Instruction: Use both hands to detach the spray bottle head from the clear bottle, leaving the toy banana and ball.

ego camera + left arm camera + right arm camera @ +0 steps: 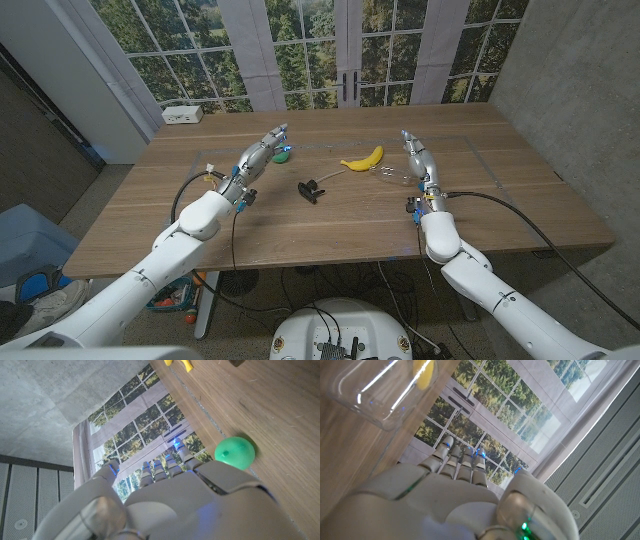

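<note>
Since the black spray head (311, 188) lies alone mid-desk, apart from the clear bottle (391, 177) beside the banana (363, 158), detaching looks done. Both hands, left (262, 150) by the green ball (284, 153) and right (417, 155), are empty, fingers extended.

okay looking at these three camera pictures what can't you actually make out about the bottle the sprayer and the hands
Clear bottle: in the head view the right hand appears next to it and it is small and see-through; in the right wrist view the picture's edge cuts it off. The hand is not touching it.
Spray head: too small in the head view to show detail.
Ball: partly covered by the left hand in the head view.
</note>
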### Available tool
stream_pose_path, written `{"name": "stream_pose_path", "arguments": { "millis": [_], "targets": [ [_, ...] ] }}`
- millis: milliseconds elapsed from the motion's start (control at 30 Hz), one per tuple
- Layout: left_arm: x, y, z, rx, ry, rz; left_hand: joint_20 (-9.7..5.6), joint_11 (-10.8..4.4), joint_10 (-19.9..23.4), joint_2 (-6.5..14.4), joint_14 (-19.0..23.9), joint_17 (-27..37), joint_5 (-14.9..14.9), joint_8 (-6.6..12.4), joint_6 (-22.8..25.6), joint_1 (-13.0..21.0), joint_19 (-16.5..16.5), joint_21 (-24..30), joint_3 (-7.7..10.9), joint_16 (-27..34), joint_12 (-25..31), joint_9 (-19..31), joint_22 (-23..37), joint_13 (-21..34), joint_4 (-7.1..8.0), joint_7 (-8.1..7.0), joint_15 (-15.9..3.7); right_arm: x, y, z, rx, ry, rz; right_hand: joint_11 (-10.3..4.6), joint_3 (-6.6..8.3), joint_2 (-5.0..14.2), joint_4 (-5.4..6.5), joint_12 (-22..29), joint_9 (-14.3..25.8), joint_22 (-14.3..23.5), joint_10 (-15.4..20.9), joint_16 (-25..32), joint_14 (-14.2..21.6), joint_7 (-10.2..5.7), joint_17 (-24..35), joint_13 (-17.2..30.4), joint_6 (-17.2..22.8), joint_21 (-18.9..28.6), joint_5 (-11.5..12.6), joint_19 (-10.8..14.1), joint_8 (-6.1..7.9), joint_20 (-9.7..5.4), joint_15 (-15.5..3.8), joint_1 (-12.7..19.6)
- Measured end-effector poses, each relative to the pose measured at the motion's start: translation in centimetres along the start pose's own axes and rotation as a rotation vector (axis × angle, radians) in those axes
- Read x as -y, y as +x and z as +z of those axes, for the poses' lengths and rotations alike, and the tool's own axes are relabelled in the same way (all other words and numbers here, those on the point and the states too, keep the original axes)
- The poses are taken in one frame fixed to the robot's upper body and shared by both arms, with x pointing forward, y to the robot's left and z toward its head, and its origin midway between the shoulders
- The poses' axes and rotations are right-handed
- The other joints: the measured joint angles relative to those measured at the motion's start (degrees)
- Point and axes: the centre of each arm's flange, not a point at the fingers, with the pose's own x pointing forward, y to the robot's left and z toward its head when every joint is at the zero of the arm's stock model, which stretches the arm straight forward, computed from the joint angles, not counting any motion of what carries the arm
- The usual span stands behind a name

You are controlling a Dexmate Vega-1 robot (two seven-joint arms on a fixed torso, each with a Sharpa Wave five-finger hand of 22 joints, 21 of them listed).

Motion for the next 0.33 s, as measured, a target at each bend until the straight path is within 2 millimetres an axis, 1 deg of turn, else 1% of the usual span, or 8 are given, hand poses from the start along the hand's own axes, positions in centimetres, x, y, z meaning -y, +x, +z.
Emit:
{"name": "stream_pose_path", "arguments": {
  "millis": [33, 100, 200, 233, 300, 333],
  "targets": [
    [-0.2, -0.1, -0.1, 0.002, -0.02, 0.002, 0.0, 0.0, 0.0, 0.1, 0.0, 0.0, 0.0, 0.0, 0.0, -0.1, 0.0, 0.0, 0.18, 0.0, 0.0, 0.0, 0.0, 0.0, 0.17, 0.0, 0.0, 0.1, -0.1, 0.1, 0.003, 0.01, -0.005, -0.01, 0.06, 0.0, 0.06, 0.0, 0.0, 0.0, 0.4, 0.0, 0.2, 0.09, -0.1, -0.2, 0.1, 0.0, 0.0, 0.3, 0.0, 0.04, -0.21, 0.0],
    [-0.5, -0.4, -0.4, 0.001, -0.046, 0.007, 0.0, 0.0, 0.0, 0.0, 0.0, 0.0, 0.0, 0.0, 0.0, -0.4, 0.0, 0.0, 0.24, 0.0, 0.0, 0.0, 0.0, 0.0, 0.23, 0.0, 0.0, 0.1, -0.3, 0.3, 0.006, 0.02, -0.011, 0.07, 0.22, 0.0, 0.22, 0.0, 0.0, 0.0, 0.5, 0.0, 0.6, 0.09, -0.2, -0.3, 0.1, 0.0, -0.2, 0.5, 0.0, -0.16, -0.01, 0.0],
    [-0.9, -0.7, -1.0, -0.011, -0.047, 0.021, 0.0, 0.0, 0.0, 0.0, 0.0, 0.0, 0.0, 0.0, 0.0, -0.4, 0.0, 0.0, 0.48, 0.0, 0.0, 0.0, 0.0, 0.0, 0.47, 0.01, 0.0, 0.2, -0.3, 0.3, 0.008, 0.026, -0.013, 0.07, 0.55, -0.01, -0.11, 0.0, 0.0, 0.0, 0.5, 0.0, 0.6, 0.14, -0.4, -0.3, 0.1, 0.0, -0.2, 0.5, 0.0, -0.15, -0.01, 0.0],
    [-1.2, -0.8, -1.0, -0.003, -0.101, 0.018, 0.0, -0.01, 0.0, 0.0, 0.0, 0.0, 0.0, -0.01, -0.1, -0.4, 0.0, -0.2, 0.48, 0.0, 0.0, 0.0, -0.2, 0.0, 0.47, 0.13, 0.0, 0.2, -0.6, 0.5, 0.007, 0.037, -0.021, 0.07, 0.54, -0.01, -0.1, 0.0, 0.0, 0.0, 0.5, 0.0, 0.6, 0.39, -0.4, -0.3, 0.4, 0.0, -0.2, 0.5, 0.0, -0.15, -0.01, 0.0],
    [-1.5, -1.1, -1.3, -0.006, -0.123, 0.024, 0.0, -0.21, -0.2, 0.0, 0.0, 0.0, 0.0, -0.22, -0.2, -0.4, 0.0, -0.4, 0.48, -0.3, 0.0, 0.0, -0.3, 0.0, 0.47, 0.22, 0.0, 0.2, -0.6, 0.6, 0.007, 0.043, -0.025, -0.13, 0.64, -0.85, 0.0, 0.0, 0.0, 0.0, 0.7, 0.0, 0.6, 0.39, -0.5, -0.4, 0.4, 0.0, -0.2, 0.5, 0.0, -0.16, -0.01, -0.9],
    [-1.8, -1.2, -1.4, -0.004, -0.152, 0.027, 0.0, -0.21, -0.2, 0.0, 0.0, 0.0, 0.0, -0.22, -0.2, -0.4, 0.0, -0.4, 0.65, -0.3, 0.0, 0.0, -0.3, 0.0, 0.63, 0.22, 0.0, 0.1, -0.7, 0.8, 0.009, 0.051, -0.03, 0.08, 0.71, -0.83, 0.07, 0.0, 0.0, 0.0, 0.9, 0.0, 0.6, 0.39, -0.6, -0.5, 0.4, -0.2, -0.2, 0.5, 0.0, -0.15, -0.01, -0.8]
  ]
}}
